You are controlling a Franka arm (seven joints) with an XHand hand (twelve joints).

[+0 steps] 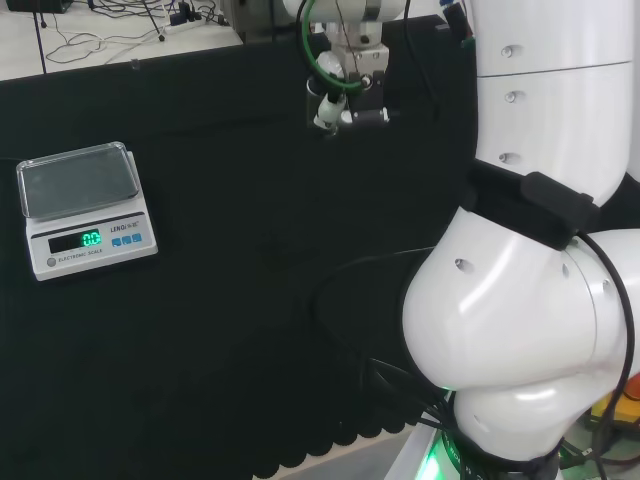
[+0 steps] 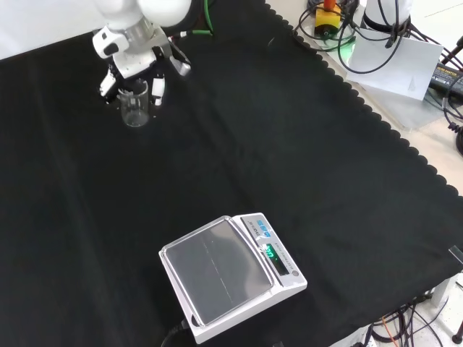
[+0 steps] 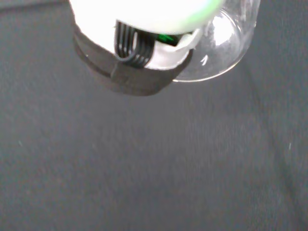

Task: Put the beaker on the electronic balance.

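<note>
A clear glass beaker (image 2: 135, 108) is held upright above the black cloth at the upper left of the front view. The black and white hand (image 2: 134, 61) hangs right over it, with fingers (image 2: 156, 90) reaching down on both sides of the rim. They are closed on the glass, and so is the thumb. In the wrist view the beaker (image 3: 226, 48) sits close under the palm (image 3: 144, 53). The hand (image 1: 345, 95) is at the far middle of the bench in the head view. The electronic balance (image 2: 231, 278) with its bare steel pan stands near the front edge; the balance (image 1: 85, 205) is at the left in the head view.
Black cloth (image 2: 289, 159) stretches between the beaker and the balance. The arm's white links (image 1: 540, 250) stand at the right of the head view. Cables and a base (image 2: 376, 36) lie beyond the cloth's scalloped edge at the upper right of the front view.
</note>
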